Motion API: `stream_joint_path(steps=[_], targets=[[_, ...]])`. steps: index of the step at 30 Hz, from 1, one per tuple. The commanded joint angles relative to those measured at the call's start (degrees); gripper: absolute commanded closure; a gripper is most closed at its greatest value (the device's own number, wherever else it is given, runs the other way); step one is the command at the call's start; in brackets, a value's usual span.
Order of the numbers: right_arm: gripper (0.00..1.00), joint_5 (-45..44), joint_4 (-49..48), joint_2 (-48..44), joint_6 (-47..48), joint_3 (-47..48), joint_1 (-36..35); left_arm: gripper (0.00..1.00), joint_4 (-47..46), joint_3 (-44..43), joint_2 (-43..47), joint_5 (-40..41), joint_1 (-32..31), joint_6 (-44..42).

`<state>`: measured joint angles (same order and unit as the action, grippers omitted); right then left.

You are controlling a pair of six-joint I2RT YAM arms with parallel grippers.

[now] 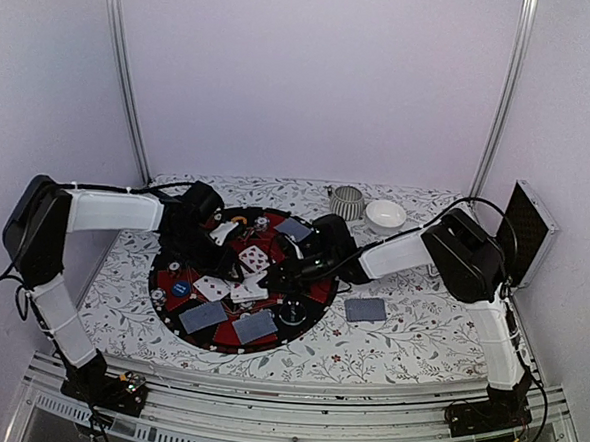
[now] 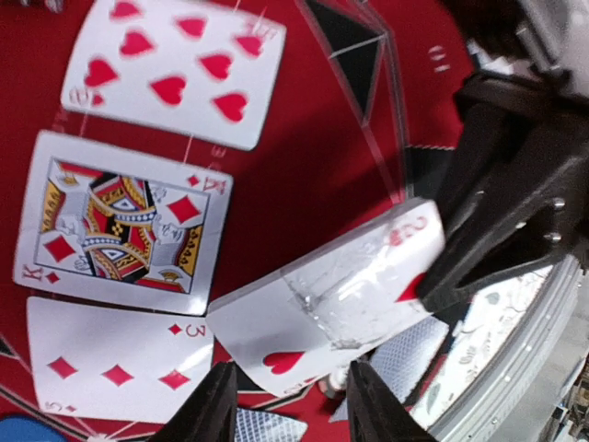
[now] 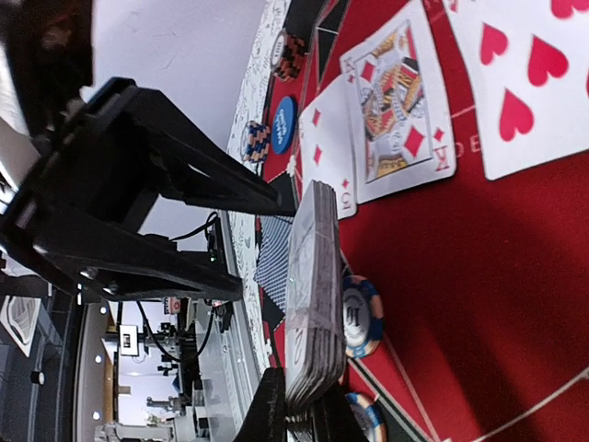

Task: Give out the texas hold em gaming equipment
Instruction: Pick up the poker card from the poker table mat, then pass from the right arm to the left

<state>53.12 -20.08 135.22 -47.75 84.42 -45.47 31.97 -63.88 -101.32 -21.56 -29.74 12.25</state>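
The right gripper (image 3: pixel 301 410) is pressed onto a thick deck (image 3: pixel 311 295), which is pinched by its faces between the two fingers and held over the middle of the mat (image 1: pixel 316 294); the left gripper (image 2: pixel 293 387) is set just beside the deck with its jaws spread and nothing seen between them. Beside the deck a row of three face-up cards is laid across the mat's middle: a high hearts card (image 2: pixel 175 69), the king of diamonds (image 2: pixel 120 226) and the three of diamonds (image 2: pixel 115 368). Two face-down cards (image 1: pixel 202 317) are placed at the mat's near edge, another (image 1: pixel 293 228) at its far edge, and one (image 1: pixel 366 309) on the table (image 1: pixel 418 339) off the mat's right edge. A blue chip (image 1: pixel 180 288) and small chip stacks (image 3: pixel 256 140) are gathered at the mat's left edge. The dealing is judged to be partly done; more cards and a fairer spread of chips appear to be left. The deck is seen as neatly squared, grey-blue backed, with a glossy white face bearing what appears to be a two of hearts.
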Motion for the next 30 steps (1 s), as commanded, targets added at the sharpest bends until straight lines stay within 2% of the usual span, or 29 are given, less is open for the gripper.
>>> stream_joint_path(steps=[1,5,9,14,16,17,18,23,30], targets=[[0.98,-3.53,6.57,-10.91,9.52,-1.67,-0.11,0.54,-1.73,-2.56,13.80,-3.16,-0.32,-0.30],[0.98,-4.71,14.49,-18.27,19.24,-2.27,0.63,0.45,0.86,-3.64,24.83,-0.79,-0.26,-0.45],[0.98,-4.79,24.98,-25.31,35.41,-3.60,-0.04,0.37,1.61,-2.64,32.26,-2.80,-0.32,-1.62],[0.98,-8.02,25.39,-39.79,59.04,-14.20,-1.92,0.28,1.59,-2.70,36.70,-8.20,-0.49,-5.40],[0.98,-11.13,24.62,-45.30,68.78,-18.90,-3.57,0.19,0.89,-2.47,36.78,-14.06,-0.76,-6.54],[0.98,-13.44,23.88,-47.67,72.19,-20.86,-4.75,0.08,0.30,-2.26,36.36,-16.85,-1.29,-6.94],[0.98,-16.14,22.61,-49.98,76.82,-23.05,-6.38,0.03,-0.07,-2.21,35.77,-18.27,-2.45,-7.48],[0.98,-26.52,14.52,-58.36,101.25,-32.92,-15.40,0.02,0.85,-2.19,32.24,-18.15,-13.23,-14.61],[0.98,-41.26,9.21,-59.68,120.27,-35.85,-23.63,0.02,-0.01,0.74,26.71,-23.61,-21.64,-18.76]])
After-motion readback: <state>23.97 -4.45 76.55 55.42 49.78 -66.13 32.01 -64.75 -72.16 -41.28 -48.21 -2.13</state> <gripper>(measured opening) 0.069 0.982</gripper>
